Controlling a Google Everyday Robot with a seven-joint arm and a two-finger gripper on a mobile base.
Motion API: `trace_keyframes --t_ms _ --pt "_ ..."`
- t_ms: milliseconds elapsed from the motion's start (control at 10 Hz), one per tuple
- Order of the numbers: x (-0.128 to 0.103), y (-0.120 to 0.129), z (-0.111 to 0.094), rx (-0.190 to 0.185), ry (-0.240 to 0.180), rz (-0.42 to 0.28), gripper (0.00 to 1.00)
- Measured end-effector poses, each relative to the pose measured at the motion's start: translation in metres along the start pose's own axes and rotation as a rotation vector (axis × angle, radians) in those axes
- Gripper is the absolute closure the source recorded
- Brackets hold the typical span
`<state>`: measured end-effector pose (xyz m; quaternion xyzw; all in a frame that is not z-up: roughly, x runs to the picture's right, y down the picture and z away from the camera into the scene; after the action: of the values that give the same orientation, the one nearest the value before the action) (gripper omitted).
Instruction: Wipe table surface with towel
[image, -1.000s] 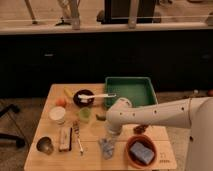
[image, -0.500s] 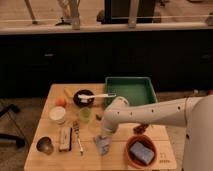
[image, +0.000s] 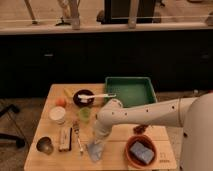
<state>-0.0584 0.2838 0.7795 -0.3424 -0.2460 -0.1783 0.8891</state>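
The towel (image: 94, 151) is a small crumpled grey-blue cloth on the wooden table (image: 117, 162), near the front edge and a little left of centre. My gripper (image: 97, 142) points down onto the towel's top and is shut on it. The white arm (image: 145, 116) reaches in from the right, low across the middle of the table. The gripper's tip is partly hidden by the wrist and the cloth.
A green tray (image: 131, 92) stands at the back right. A dark bowl with a white spoon (image: 84, 97), an orange (image: 60, 102), a white cup (image: 57, 115) and a green cup (image: 85, 114) stand to the left. A fork (image: 78, 137), a light block (image: 65, 139) and a metal bowl (image: 45, 145) lie front left. A brown bowl with a blue sponge (image: 141, 152) sits front right.
My gripper and the towel have moved left along the front part of the table, towards the fork. The other objects have not moved.
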Motion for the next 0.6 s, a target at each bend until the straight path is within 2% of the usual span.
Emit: trace_keyframes --t_ms 200,300,600 --pt "0.002 0.015 0.003 -0.034 -0.006 -0.007 1.00" --pt "0.007 0.020 0.001 -0.036 -0.001 0.002 1.00" --pt "0.038 0.033 -0.015 -0.008 0.039 0.061 1.00"
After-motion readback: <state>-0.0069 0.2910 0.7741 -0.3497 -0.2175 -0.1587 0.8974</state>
